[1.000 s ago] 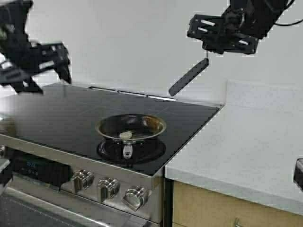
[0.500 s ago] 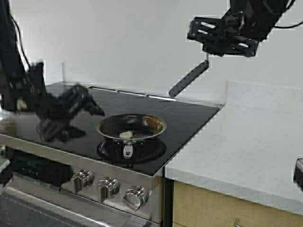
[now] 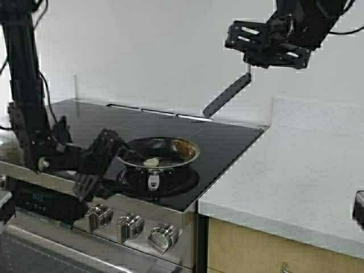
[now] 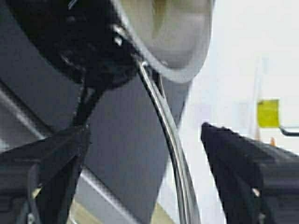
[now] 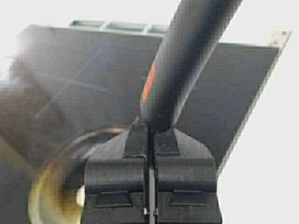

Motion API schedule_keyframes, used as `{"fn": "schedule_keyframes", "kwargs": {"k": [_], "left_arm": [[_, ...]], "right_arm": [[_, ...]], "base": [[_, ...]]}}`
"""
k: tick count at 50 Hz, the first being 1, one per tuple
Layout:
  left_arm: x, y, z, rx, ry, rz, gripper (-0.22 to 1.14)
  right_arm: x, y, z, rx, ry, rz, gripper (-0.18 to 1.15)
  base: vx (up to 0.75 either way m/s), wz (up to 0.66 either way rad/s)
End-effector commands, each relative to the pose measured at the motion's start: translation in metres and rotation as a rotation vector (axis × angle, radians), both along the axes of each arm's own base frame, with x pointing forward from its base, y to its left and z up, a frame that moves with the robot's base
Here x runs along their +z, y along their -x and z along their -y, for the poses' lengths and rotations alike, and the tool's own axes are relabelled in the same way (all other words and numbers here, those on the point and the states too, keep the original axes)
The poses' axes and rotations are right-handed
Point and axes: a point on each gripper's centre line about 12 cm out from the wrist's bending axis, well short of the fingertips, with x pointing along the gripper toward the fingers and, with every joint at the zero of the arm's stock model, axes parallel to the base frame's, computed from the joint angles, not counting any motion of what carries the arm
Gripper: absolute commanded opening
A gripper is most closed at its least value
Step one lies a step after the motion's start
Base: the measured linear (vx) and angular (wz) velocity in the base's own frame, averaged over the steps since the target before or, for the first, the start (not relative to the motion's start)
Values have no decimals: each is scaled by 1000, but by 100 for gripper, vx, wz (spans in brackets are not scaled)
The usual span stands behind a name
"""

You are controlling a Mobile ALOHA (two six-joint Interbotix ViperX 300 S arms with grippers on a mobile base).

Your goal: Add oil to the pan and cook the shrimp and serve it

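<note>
Pan (image 3: 158,152): centre-left of high view, on the black stovetop (image 3: 85,122), dark inside, shiny rim; stubby handle (image 3: 153,181) points toward stove front, above the knobs (image 3: 129,226).
Shrimp (image 3: 151,162): small pale curl inside pan, near front rim.
Left gripper (image 3: 108,159): lower left of high view, low over cooktop, just beside pan's left rim. Fingers spread apart, nothing between them; wrist view shows pan handle (image 4: 173,140) running between the two black fingers (image 4: 46,163), w/ gaps either side.
Right gripper (image 3: 250,60): upper right of high view, raised well above stove's back edge. Clamped tight on thin metal end of a black utensil handle (image 3: 227,94), which hangs diagonally down-left.
Counter (image 3: 296,170): white, right of stove.
</note>
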Motion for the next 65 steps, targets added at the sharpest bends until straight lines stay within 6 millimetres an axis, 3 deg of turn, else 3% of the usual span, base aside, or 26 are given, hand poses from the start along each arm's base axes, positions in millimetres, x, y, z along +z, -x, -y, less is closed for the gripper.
{"fn": "schedule_keyframes", "kwargs": {"k": [1,19,45,51,60,62,65], "left_arm": [[1,-9,23,-60,53,14,101],[-6,-18,61,-99,153,-31,101],[2,-32,75,-87,270,-62,96],[2,-32,77,-78,299,-99,70],[1,-28,75,-63,313,-133,-8],[2,-27,74,-61,312,-133,-12],[2,-25,73,-60,311,-137,-3]], "right_arm": [[10,-2,-1,-1,-13,35,9],[8,-1,-1,-1,-11,31,9],[11,0,0,-2,-14,38,9],[12,-1,-1,-1,-16,40,9],[12,-1,-1,-5,-19,39,9],[11,-2,-1,-6,-20,35,9],[9,-1,0,-9,-22,29,9]], "base": [[0,0],[0,0],[0,0],[0,0],[0,0],[0,0],[0,0]]}}
